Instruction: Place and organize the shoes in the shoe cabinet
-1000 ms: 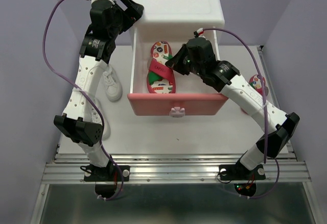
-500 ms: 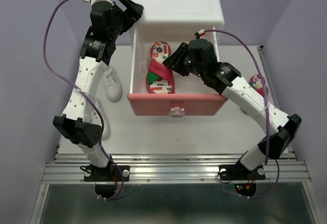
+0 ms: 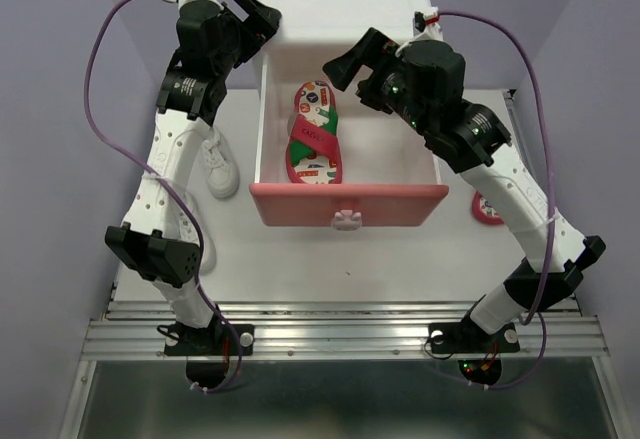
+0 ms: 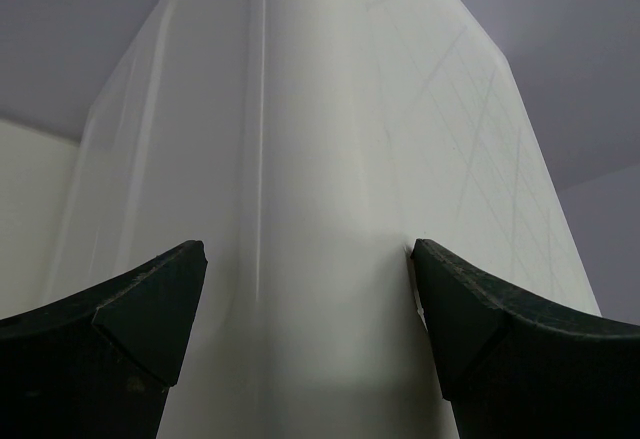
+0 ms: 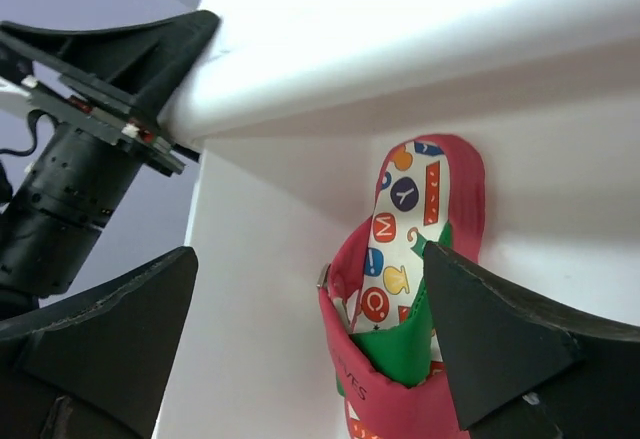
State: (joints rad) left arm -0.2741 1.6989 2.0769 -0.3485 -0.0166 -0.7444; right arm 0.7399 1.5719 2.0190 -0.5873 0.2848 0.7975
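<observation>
Right pincer [image 3: 350,79]: jaws wide apart, holding nothing, up above the open drawer [image 3: 348,202] near the cabinet [image 3: 345,9] front.

Left pincer [image 3: 258,11]: jaws spread around the cabinet's front left corner. I cannot tell whether the pads press on it.

One flip-flop [image 3: 315,144] lies flat in the left half of the drawer, toe towards the cabinet. The second flip-flop [image 3: 490,207] is on the table [image 3: 330,259] to the right of the drawer, partly under my right arm. A sneaker [image 3: 217,164] stands just left of the drawer.

Step in hand, as I read it: pulling clear after the drop.
- Rise straight up so a finger doesn't catch the strap or the drawer wall.
- Mind the cabinet overhang on the way out.
- Swing right only once above the rim.
- Keep the drawer's right half free for the partner.

Against a second ago:
- The right pincer was low in the drawer, shut beside the flip-flop's strap. Now it is spread and raised.
- The flip-flop has barely shifted.
- The left arm is unchanged.
</observation>
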